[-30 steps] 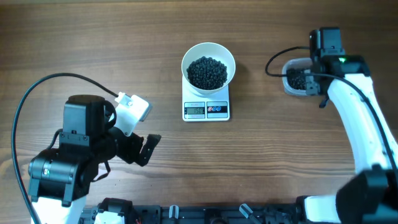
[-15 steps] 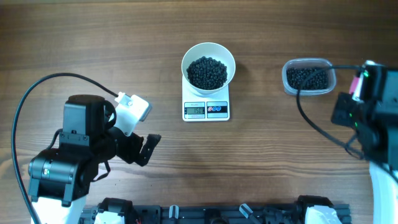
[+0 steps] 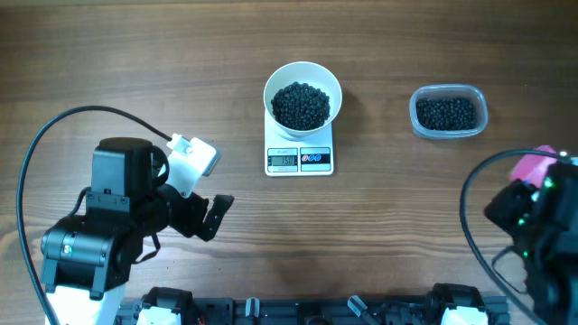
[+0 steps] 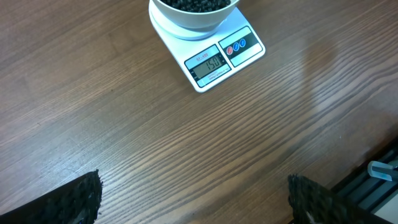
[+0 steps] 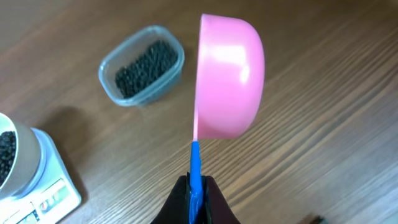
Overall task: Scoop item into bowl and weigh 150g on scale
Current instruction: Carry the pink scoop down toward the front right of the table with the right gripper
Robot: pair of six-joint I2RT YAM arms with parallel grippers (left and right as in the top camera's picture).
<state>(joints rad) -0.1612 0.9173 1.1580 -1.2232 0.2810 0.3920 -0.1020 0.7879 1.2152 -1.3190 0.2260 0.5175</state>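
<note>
Your white bowl [image 3: 302, 69] sits on the scale [image 3: 299, 161] at 12 o'clock on the table [image 3: 135, 54], full of black pellets [image 3: 301, 104], and the display [image 4: 208, 63] reads 150. The clear tub [image 3: 416, 113] at 2 o'clock holds more pellets. Your left gripper [image 4: 193, 190] hangs at 8 o'clock, jaws wide apart and empty. Your right gripper [image 5: 194, 194] at 4 o'clock is clamped on the pink scoop [image 5: 230, 78] by its blue handle [image 5: 195, 163].

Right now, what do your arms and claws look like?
The left arm is black, boxy, with a white block and looping black cable; the left claw has black pebbled fingers. The right arm is black with a green light; the right claw is black.
</note>
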